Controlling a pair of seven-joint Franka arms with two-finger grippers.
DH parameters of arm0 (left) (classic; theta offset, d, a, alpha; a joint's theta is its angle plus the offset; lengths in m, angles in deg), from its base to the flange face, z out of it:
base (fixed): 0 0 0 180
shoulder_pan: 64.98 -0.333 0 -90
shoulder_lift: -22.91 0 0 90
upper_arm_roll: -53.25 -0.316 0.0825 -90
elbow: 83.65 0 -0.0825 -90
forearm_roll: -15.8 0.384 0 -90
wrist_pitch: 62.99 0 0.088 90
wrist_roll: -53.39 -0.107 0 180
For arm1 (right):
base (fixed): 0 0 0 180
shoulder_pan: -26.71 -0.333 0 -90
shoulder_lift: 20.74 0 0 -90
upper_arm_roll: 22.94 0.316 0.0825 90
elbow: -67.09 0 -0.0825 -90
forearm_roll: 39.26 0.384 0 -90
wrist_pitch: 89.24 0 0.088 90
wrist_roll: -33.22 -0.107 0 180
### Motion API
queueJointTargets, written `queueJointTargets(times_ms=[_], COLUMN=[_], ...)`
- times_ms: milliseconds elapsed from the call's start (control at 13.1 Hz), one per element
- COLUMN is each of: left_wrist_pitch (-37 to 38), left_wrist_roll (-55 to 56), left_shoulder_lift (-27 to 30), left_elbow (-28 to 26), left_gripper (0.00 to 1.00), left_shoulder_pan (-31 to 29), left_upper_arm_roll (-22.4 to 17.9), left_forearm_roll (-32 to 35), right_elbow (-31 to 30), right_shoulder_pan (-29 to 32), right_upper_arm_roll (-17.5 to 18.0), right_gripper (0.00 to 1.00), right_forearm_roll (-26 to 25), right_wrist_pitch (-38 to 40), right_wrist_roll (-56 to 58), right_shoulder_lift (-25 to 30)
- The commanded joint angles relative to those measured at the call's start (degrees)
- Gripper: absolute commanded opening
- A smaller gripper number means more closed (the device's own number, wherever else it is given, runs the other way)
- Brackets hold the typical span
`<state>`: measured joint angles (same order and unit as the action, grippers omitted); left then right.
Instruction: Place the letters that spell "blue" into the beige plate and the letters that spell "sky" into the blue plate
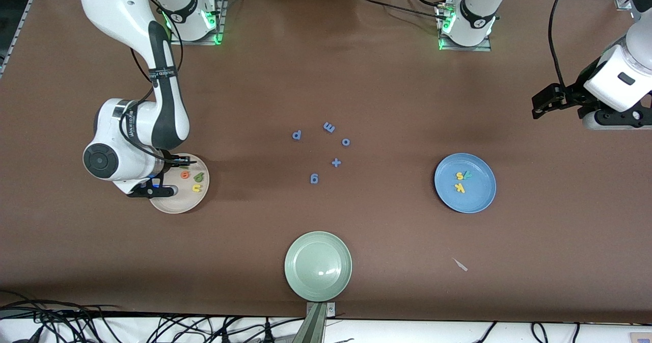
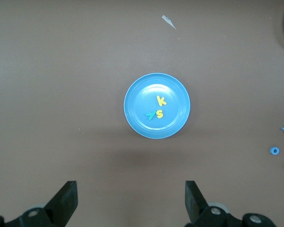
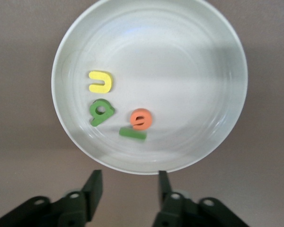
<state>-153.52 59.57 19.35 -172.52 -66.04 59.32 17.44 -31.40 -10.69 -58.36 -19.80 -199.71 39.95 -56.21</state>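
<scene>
Right gripper [image 3: 128,191]: you have it low over the beige plate [image 1: 168,206], at the right arm's end of the table. Its jaws stand partly open and hold nothing.
Beige plate: inside you see the yellow u [image 3: 101,82], green b [image 3: 101,112], orange e [image 3: 142,118] and thin green l [image 3: 133,134]; the l lies touching the e.
Blue letters [image 1: 326,149]: five lie loose mid-table, between the two plates.
Green plate [image 1: 318,265]: it sits nearer the front camera than the blue letters.
Blue plate [image 1: 465,182]: toward the left arm's end, it holds the yellow s [image 2: 159,113], yellow k [image 2: 161,100] and teal y [image 2: 151,114].
Left gripper [image 2: 130,201]: your waiting arm keeps it high above bare table near the blue plate, jaws wide apart, gripping nothing.
</scene>
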Motion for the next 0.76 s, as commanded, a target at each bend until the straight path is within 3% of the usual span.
queueJointTargets(times_ms=[0, 305, 687], left_wrist_pitch=[0.4, 0.4, 0.4], left_wrist_roll=[-0.9, -0.9, -0.9], left_shoulder_lift=[0.0, 0.0, 0.0], left_elbow=[0.8, 0.8, 0.8], left_gripper=[1.0, 1.0, 1.0], left_shoulder_pan=[-0.2, -0.2, -0.3], left_upper_arm_roll=[-0.1, -0.1, -0.1], left_forearm_roll=[-1.5, -1.5, -1.5], right_elbow=[4.0, 11.2, 15.2], right_shoulder_pan=[2.3, 2.9, 2.1], right_upper_arm_roll=[0.0, -0.1, -0.5], right_gripper=[0.99, 0.99, 1.0], right_forearm_roll=[0.0, 0.7, 0.0], right_wrist_pitch=[1.1, 7.8, 13.0], right_wrist_roll=[2.5, -0.6, -4.5], right_shoulder_lift=[-0.3, -0.3, 4.0])
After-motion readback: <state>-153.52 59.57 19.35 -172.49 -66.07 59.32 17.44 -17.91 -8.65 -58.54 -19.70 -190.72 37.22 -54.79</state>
